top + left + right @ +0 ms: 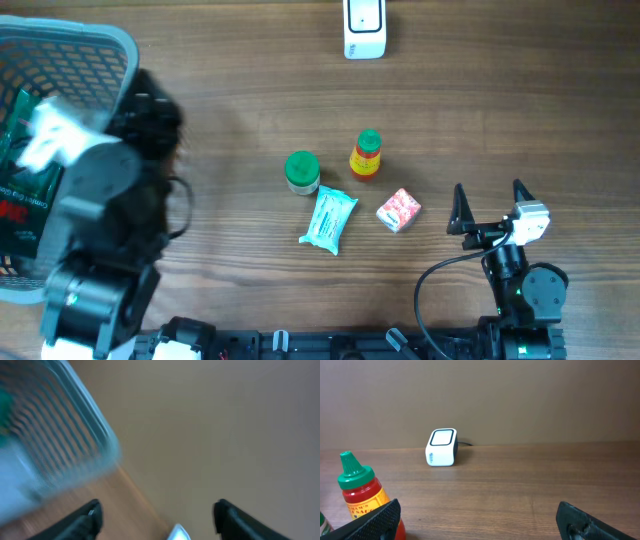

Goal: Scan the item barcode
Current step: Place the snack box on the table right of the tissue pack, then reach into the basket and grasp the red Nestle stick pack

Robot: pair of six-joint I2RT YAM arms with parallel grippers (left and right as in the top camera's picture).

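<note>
The white barcode scanner [364, 28] stands at the table's far edge; the right wrist view shows the scanner [441, 447] by the wall. Mid-table are a green-lidded jar [302, 171], a red sauce bottle [366, 155] with a green cap, a teal packet [329, 220] and a small red-and-white box [398, 210]. My right gripper [488, 195] rests open right of the box, nothing between its fingers. The sauce bottle [362, 495] sits beside its left finger. My left gripper [157, 507] is open in a motion-blurred view, beside the basket [60, 430]. A pale thing [177, 533] shows at the bottom edge.
A grey-blue plastic basket [100, 45] holding dark packets stands at the far left. My left arm [100, 200] reaches over it, blurred. A black cable [430, 285] loops near the right arm's base.
</note>
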